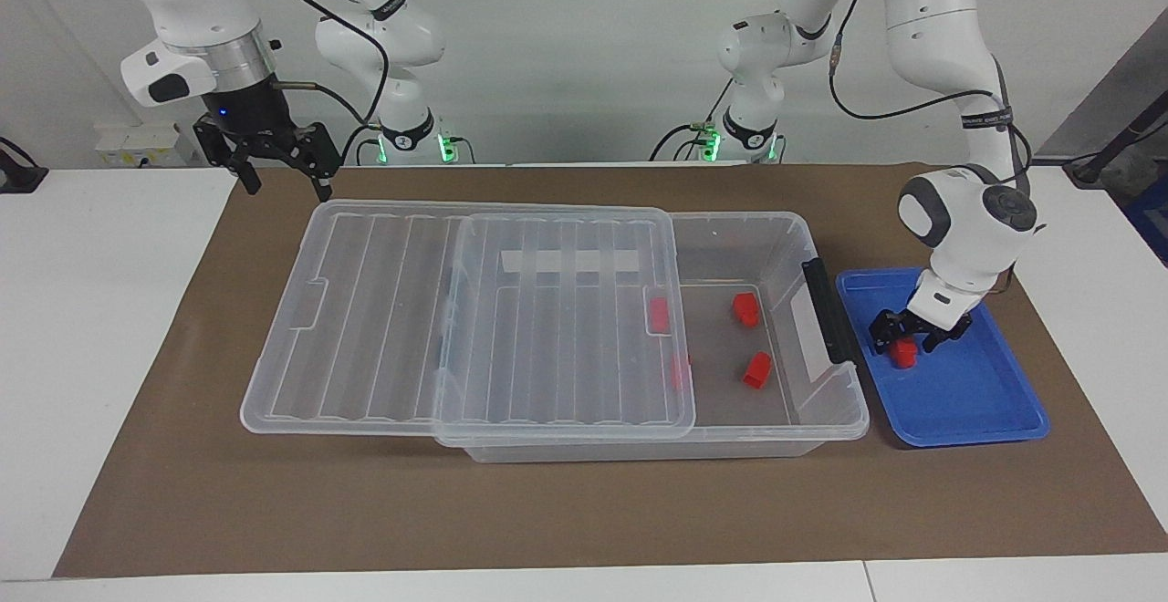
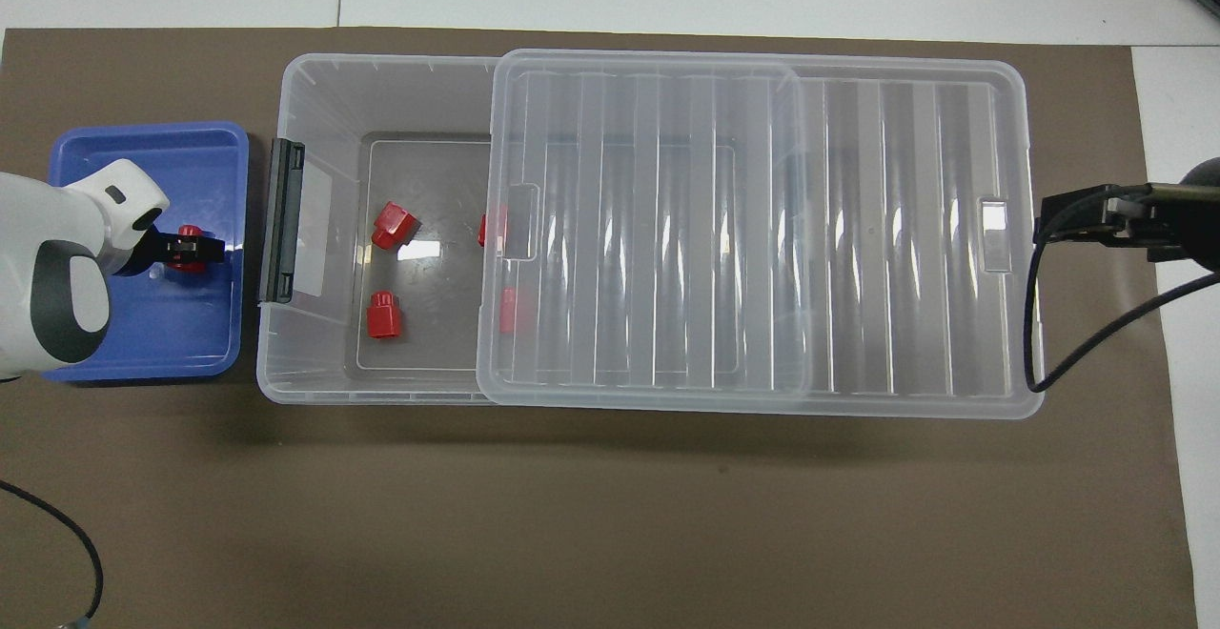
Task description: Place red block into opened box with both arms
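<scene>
The red block [image 1: 903, 354] [image 2: 187, 258] lies in the blue tray [image 1: 969, 403] [image 2: 143, 335] at the left arm's end. My left gripper [image 1: 907, 339] [image 2: 198, 250] is down over it, open, with a finger on each side of it. The clear box [image 1: 807, 230] [image 2: 286, 88] has its ribbed lid [image 1: 411, 310] [image 2: 762, 229] slid toward the right arm's end, so the end by the black handle [image 1: 827, 308] is uncovered. My right gripper [image 1: 285, 184] [image 2: 1046, 222] hangs open, raised above the lid's end.
Several identical red blocks lie in the box: two in the uncovered part [image 1: 745, 307] [image 1: 756, 369], two showing through the lid's edge [image 1: 659, 313]. A brown mat [image 1: 584, 511] covers the table. A black cable [image 2: 1034, 324] dangles from the right arm over the lid's end.
</scene>
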### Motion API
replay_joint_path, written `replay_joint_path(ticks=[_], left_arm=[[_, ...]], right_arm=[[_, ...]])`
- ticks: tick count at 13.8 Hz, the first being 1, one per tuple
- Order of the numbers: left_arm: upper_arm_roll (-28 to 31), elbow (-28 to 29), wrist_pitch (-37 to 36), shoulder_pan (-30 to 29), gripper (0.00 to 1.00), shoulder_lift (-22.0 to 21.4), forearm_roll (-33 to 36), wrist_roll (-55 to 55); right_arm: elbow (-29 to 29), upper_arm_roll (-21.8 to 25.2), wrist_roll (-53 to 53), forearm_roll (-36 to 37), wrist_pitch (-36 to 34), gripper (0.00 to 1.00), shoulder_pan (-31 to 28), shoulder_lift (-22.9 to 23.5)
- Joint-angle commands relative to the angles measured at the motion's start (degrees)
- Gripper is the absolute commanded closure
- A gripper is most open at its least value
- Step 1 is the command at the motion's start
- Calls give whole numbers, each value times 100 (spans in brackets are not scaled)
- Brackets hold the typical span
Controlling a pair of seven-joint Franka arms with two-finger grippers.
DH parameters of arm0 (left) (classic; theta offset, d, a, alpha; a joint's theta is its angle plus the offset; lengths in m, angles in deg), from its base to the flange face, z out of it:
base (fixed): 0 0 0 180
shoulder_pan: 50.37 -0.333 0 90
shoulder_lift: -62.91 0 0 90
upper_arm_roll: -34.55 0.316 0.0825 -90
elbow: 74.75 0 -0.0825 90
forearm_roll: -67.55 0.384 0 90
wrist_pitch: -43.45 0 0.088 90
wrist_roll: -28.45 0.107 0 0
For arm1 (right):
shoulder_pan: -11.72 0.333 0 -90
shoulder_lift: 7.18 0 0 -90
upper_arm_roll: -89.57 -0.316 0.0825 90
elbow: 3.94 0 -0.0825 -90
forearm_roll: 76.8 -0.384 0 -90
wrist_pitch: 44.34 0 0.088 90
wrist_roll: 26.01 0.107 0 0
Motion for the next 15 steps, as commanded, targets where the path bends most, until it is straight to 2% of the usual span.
replay_joint_path(ticks=[1, 4, 8, 11, 15], left_arm=[[32, 187, 163, 29, 25, -115, -87, 85], [32, 161, 110, 21, 48, -115, -87, 103], [32, 108, 5, 20, 78, -115, -87, 120], [32, -259, -581, 3, 80, -88, -78, 120], [32, -1444, -2206, 47, 81, -88, -87, 103]], right_arm=[[-281, -15, 68, -40, -249, 0, -118, 164], [-675, -32, 59, 22, -513, 0, -197, 418], [-431, -24, 15, 74, -592, 0, -162, 323], [-387, -24, 41, 48, -583, 0, -171, 305], [-395, -24, 15, -40, -566, 0, -162, 252]])
